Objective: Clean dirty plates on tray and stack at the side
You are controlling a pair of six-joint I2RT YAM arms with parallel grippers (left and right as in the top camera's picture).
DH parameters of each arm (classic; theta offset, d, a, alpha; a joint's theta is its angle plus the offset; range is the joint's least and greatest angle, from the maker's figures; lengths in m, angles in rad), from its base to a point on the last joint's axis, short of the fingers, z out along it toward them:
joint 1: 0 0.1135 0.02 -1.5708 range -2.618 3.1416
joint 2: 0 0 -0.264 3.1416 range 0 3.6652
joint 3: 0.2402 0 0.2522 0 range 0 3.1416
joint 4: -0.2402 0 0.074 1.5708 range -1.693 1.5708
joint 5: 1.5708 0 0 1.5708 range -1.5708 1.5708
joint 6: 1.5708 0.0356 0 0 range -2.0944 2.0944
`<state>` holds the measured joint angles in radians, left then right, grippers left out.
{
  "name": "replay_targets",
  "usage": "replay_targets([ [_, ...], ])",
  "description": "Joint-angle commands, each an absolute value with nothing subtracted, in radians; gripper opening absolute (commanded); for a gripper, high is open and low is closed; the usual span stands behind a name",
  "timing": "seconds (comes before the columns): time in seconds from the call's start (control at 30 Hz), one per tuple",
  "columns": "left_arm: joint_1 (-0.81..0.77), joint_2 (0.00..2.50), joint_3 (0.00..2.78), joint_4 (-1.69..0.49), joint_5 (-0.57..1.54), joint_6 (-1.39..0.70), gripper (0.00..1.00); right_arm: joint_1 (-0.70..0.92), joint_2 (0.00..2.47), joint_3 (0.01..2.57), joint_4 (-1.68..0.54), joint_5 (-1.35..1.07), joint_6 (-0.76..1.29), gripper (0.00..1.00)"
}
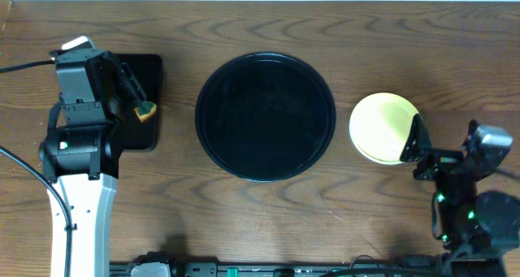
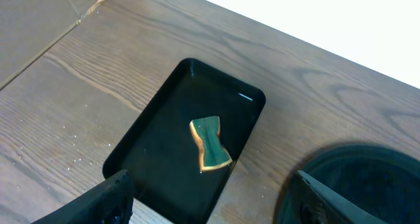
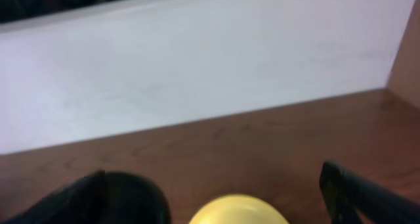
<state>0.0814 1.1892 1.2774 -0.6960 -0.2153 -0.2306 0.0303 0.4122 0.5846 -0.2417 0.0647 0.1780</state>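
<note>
The left claw (image 2: 213, 201) and right claw (image 3: 220, 194) are hanging open, empty; the right one is well above the yellow plate (image 1: 378, 124), not touching it.

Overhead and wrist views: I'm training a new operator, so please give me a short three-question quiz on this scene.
1. True or false: a plate lies on the round black tray.
2. Where is the sponge? A) in the rectangular black tray; B) on the round black tray; C) on the bare table.
3. What colour is the plate beside the round black tray?

Key: 1 false; 2 A; 3 pale yellow.
</note>
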Motion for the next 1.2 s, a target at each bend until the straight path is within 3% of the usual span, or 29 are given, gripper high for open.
replay_targets([
  [0.0,0.081,1.190,1.275,-0.696,-0.217,-0.221,0.76,0.015,0.321,0.426,-0.152,0.013,0.162,0.99],
  [0.47,0.081,1.190,1.275,-0.696,-0.217,-0.221,0.76,0.035,0.038,0.008,0.027,-0.042,0.163,0.99],
  [1.17,0.081,1.190,1.275,-0.696,-0.217,-0.222,0.76,0.108,0.006,0.006,-0.075,-0.007,0.096,0.99],
])
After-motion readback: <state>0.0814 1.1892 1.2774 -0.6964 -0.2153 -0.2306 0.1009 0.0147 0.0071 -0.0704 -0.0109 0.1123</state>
